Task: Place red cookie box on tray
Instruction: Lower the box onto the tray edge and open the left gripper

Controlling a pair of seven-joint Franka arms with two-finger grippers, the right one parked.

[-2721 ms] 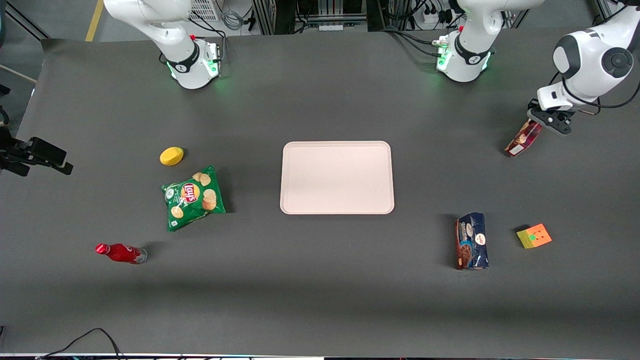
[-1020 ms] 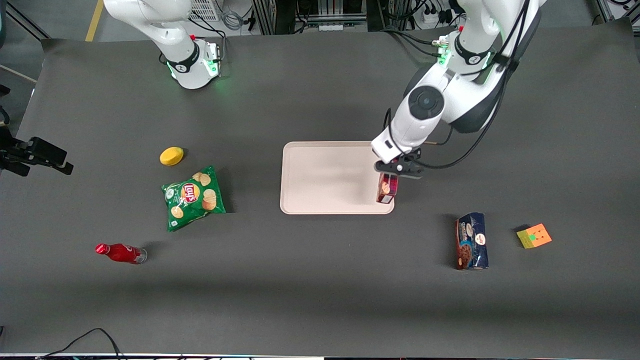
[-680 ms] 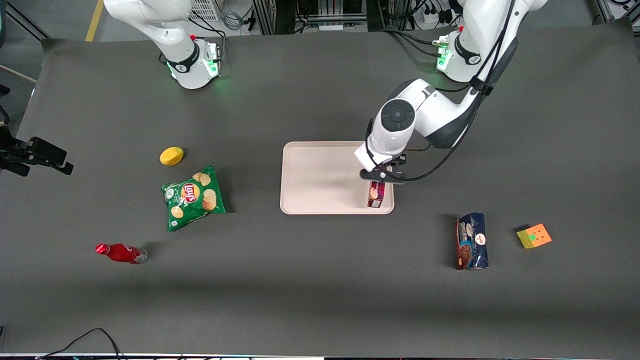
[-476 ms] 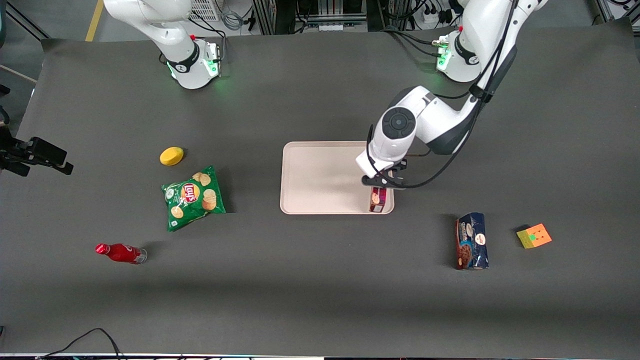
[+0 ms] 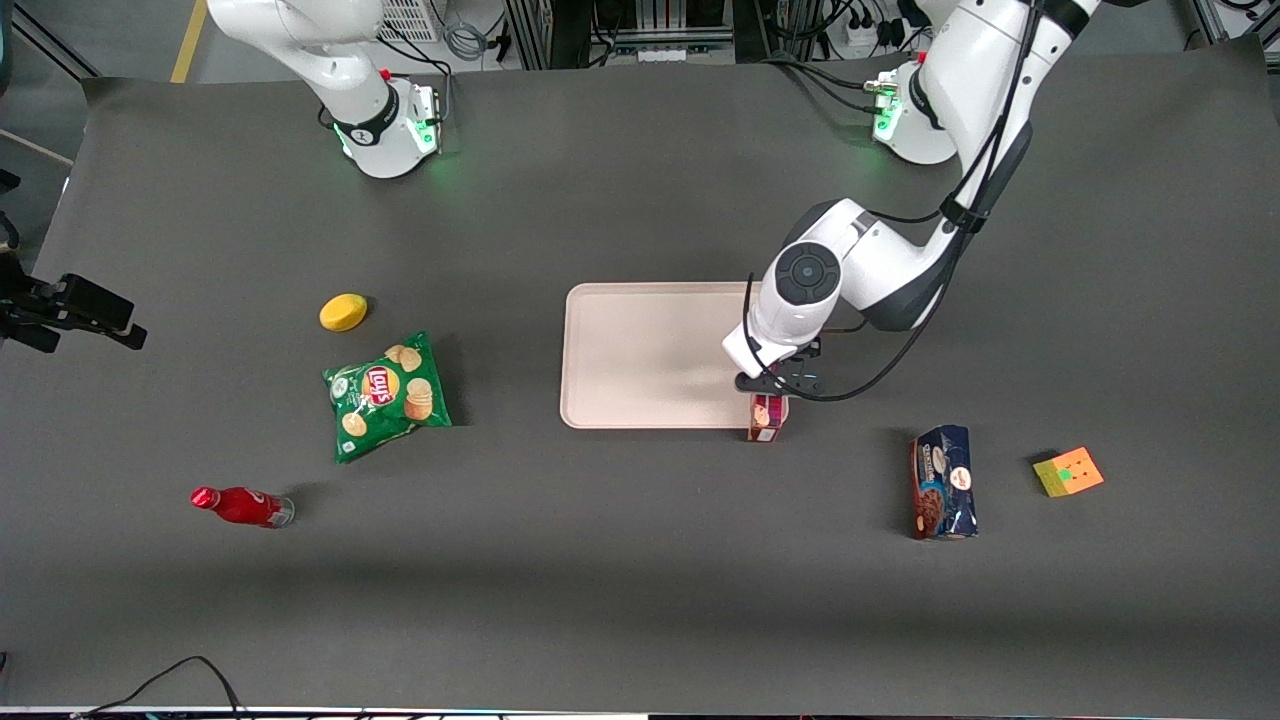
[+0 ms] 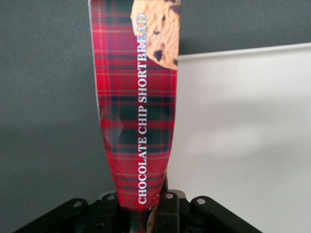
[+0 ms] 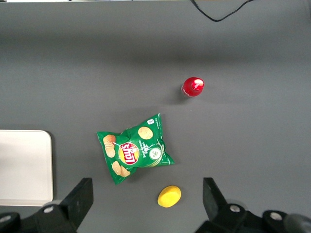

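Red cookie box [image 5: 766,420] hung from the gripper [image 5: 772,385] just right of the frame's centre in the front view, its lower end overlapping the near corner of the tray [image 5: 640,350] at the working arm's end. The fingers [image 6: 165,211] were closed tight on one end of the carton [image 6: 138,111], pinching its plaid sides, and the lettering "CHOCOLATE CHIP SHORTBREAD" ran along its length. From the wrist camera the box [image 6: 138,111] sat along the tray's [image 6: 243,136] edge, pale tray surface on one side and dark table [image 6: 48,97] on the other. Whether it touched the tray I could not tell. A dark blue cookie pack [image 5: 942,483] and a coloured cube [image 5: 1068,472] lay in the lower right of the front view.
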